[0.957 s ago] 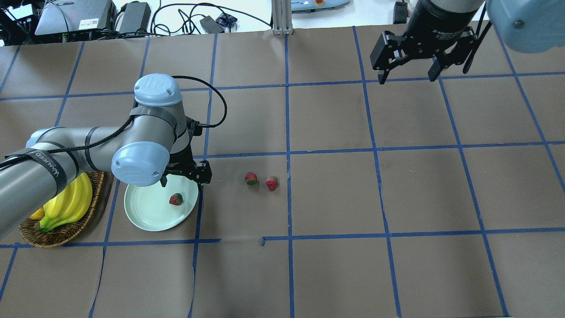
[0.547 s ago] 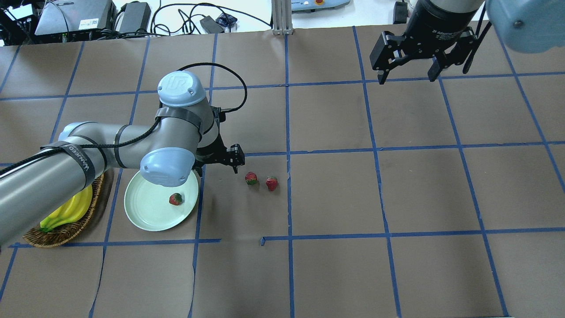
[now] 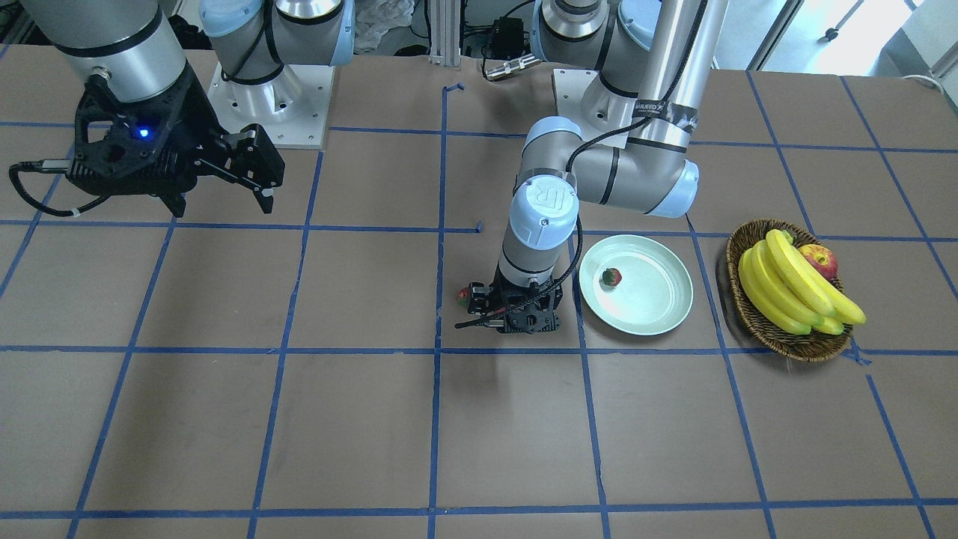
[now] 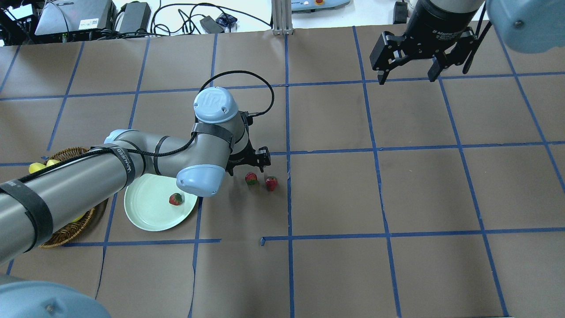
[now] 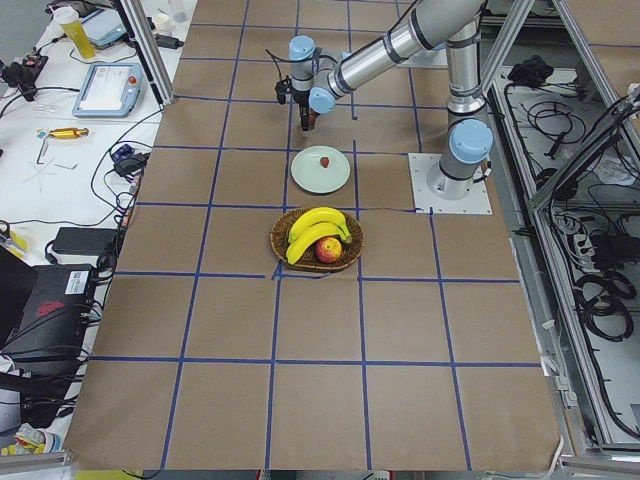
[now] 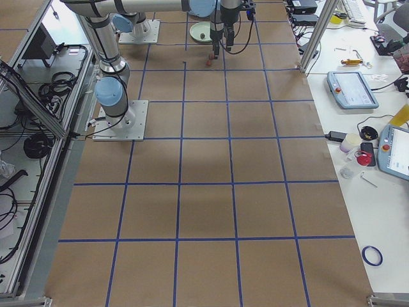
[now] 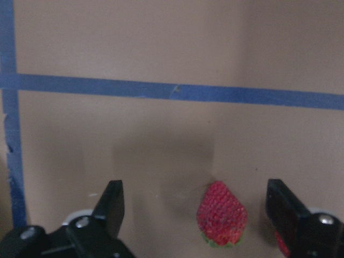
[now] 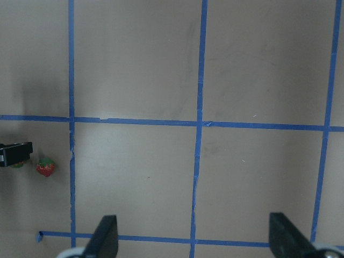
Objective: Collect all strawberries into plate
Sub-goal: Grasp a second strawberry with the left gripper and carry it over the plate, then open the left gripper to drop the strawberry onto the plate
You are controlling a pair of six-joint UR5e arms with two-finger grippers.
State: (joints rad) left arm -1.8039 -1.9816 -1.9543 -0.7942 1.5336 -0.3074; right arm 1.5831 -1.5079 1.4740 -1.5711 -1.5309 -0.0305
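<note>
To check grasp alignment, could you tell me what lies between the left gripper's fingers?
One strawberry, nearer the view's right finger, in the left wrist view.

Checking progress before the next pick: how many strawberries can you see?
3 strawberries: one lies in the plate; two sit side by side on the table beside it, the nearer one under the open left gripper. None seems hidden.

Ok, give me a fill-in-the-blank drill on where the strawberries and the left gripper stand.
The plate holds ___ strawberry.
___ strawberries lie on the table outside it.
The left gripper is over one of them, jaws ___.
The basket holds bananas and an ___.
Missing: one; two; open; apple.
</note>
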